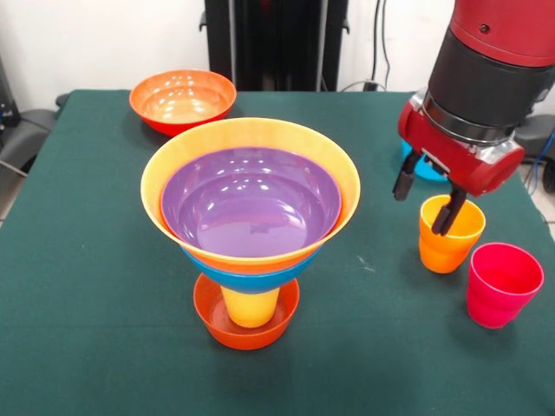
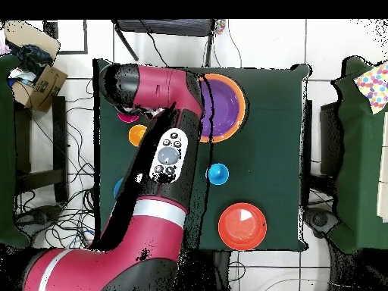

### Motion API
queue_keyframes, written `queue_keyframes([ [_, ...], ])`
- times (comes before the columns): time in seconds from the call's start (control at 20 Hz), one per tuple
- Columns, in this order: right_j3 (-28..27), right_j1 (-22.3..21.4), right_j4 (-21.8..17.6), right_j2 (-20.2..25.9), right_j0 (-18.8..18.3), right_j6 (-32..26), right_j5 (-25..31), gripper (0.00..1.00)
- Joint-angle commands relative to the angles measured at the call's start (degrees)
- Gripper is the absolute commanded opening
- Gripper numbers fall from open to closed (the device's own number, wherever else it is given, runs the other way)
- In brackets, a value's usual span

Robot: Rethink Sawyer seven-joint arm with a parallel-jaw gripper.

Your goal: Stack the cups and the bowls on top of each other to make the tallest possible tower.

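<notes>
The tower (image 1: 251,208) stands mid-table: a small red-orange bowl (image 1: 247,329) at the bottom, a yellow cup (image 1: 250,308) in it, then a blue bowl (image 1: 251,277), a large light orange bowl (image 1: 251,130) and a purple bowl (image 1: 250,204) nested on top. My gripper (image 1: 427,195) is open at the right, over the orange cup (image 1: 449,238). One fingertip (image 1: 449,217) is well above the cup's mouth; the other hangs outside its left wall. A pinkish red cup (image 1: 503,284) stands beside it. In the overhead view the arm hides the gripper, and a blue cup (image 2: 217,174) shows.
A medium red-orange bowl (image 1: 182,100) sits at the table's far left corner; it also shows in the overhead view (image 2: 242,226). A small teal-blue bowl (image 1: 431,169) lies just behind my gripper. The green table (image 1: 87,303) ends close to the right of the pinkish red cup.
</notes>
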Motion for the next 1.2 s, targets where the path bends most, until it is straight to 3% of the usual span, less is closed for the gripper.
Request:
queue_keyframes([
  [0.05, 9.0, -1.9, -4.2, 7.8, -0.6, -9.0, 3.8, 1.00],
  [0.8, 13.9, -4.4, -5.3, 11.6, -1.7, -10.3, 0.5, 1.00],
  [1.2, 14.0, -2.5, -6.2, 12.6, -1.9, -9.2, -3.2, 1.00],
])
